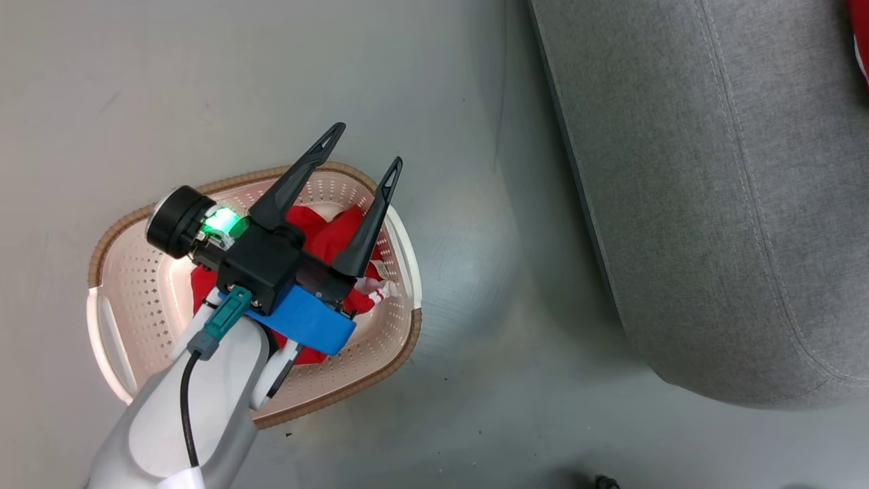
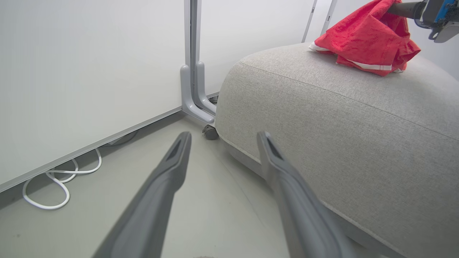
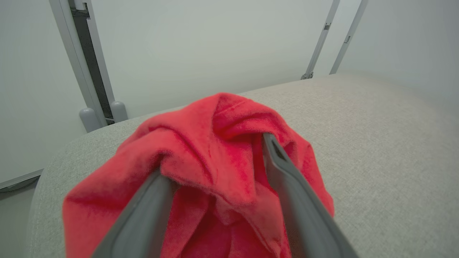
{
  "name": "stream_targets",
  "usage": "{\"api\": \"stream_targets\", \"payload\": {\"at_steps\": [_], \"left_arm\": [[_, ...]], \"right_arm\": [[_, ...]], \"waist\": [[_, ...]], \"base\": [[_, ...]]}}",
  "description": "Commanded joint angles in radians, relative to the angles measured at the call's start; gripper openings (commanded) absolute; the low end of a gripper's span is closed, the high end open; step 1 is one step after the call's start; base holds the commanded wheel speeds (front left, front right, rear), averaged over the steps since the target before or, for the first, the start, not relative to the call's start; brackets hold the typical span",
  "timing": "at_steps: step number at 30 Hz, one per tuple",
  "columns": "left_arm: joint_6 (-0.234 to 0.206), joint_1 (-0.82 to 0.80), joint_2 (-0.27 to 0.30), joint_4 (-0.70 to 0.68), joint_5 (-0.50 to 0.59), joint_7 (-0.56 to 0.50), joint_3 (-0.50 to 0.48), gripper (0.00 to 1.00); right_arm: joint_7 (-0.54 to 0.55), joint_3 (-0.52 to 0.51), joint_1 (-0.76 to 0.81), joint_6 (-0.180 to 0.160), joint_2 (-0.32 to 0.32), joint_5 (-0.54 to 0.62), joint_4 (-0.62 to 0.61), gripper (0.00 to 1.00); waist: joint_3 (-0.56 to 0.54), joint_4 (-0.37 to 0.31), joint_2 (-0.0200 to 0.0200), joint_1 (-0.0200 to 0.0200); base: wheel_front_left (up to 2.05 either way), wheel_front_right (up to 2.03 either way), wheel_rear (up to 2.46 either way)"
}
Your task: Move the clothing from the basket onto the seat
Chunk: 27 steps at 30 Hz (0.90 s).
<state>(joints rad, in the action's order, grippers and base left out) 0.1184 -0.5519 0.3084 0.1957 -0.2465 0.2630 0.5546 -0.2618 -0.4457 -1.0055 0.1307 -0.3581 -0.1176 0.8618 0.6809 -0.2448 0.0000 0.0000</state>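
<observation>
One red garment with white stripe trim is found heaped on the light grey fabric seat, near its rounded end. The right gripper is set into this heap. Its two fingers are spread wide, and the cloth is draped over and between them, not pinched.

A second red garment is seen crumpled in the bottom of the perforated laundry basket, with white striped trim showing at its edge. The basket is stood on the pale floor, well apart from the seat and to its left in the head view.

The left gripper is held above the basket, jaws wide and nothing between them. Its fingertips reach over the brown woven-look rim. Whether it touches the garment below cannot be told.

Beyond the seat, white wall panels with a grey post are noted. A white cable is looped on the floor along the foot of the panel.
</observation>
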Motion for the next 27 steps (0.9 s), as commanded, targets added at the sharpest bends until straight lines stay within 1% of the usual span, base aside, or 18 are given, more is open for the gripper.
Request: {"api": "stream_targets", "payload": {"at_steps": [1, 6, 10, 17, 22, 27], "left_arm": [[0.003, -0.009, -0.003, 0.002, -0.004, 0.003, -0.009, 1.0], [0.004, 0.011, -0.027, 0.01, -0.008, 0.003, -0.019, 1.0], [0.006, 0.032, -0.054, 0.022, -0.016, 0.003, -0.036, 1.0], [0.01, 0.108, -0.106, 0.059, -0.03, 0.003, -0.083, 1.0], [0.013, 0.174, -0.145, 0.092, -0.038, 0.003, -0.122, 1.0], [0.014, 0.248, -0.176, 0.116, -0.04, 0.003, -0.18, 1.0]], "right_arm": [[-0.005, 0.002, 0.018, 0.0, -0.008, -0.009, 0.003, 1.0], [-0.004, 0.012, 0.054, 0.0, -0.017, -0.013, -0.011, 1.0], [-0.004, 0.036, 0.103, 0.0, -0.014, -0.015, -0.034, 1.0], [-0.004, 0.087, 0.236, 0.0, -0.003, -0.008, -0.098, 1.0], [-0.004, 0.116, 0.362, 0.0, 0.024, 0.01, -0.167, 1.0], [0.008, 0.16, 0.483, 0.0, 0.065, 0.027, -0.247, 1.0]], "waist": [[-0.007, 0.002, 0.0, 0.0], [-0.043, 0.012, 0.0, 0.0], [-0.094, 0.026, 0.0, 0.0], [-0.231, 0.061, 0.0, 0.0], [-0.34, 0.099, 0.0, 0.0], [-0.43, 0.129, 0.0, 0.0]], "base": [[0.0, 0.0, 0.0], [0.0, 0.0, 0.0], [0.0, 0.0, 0.0], [0.0, 0.0, 0.0], [0.0, 0.0, 0.0], [0.0, 0.0, 0.0]]}}
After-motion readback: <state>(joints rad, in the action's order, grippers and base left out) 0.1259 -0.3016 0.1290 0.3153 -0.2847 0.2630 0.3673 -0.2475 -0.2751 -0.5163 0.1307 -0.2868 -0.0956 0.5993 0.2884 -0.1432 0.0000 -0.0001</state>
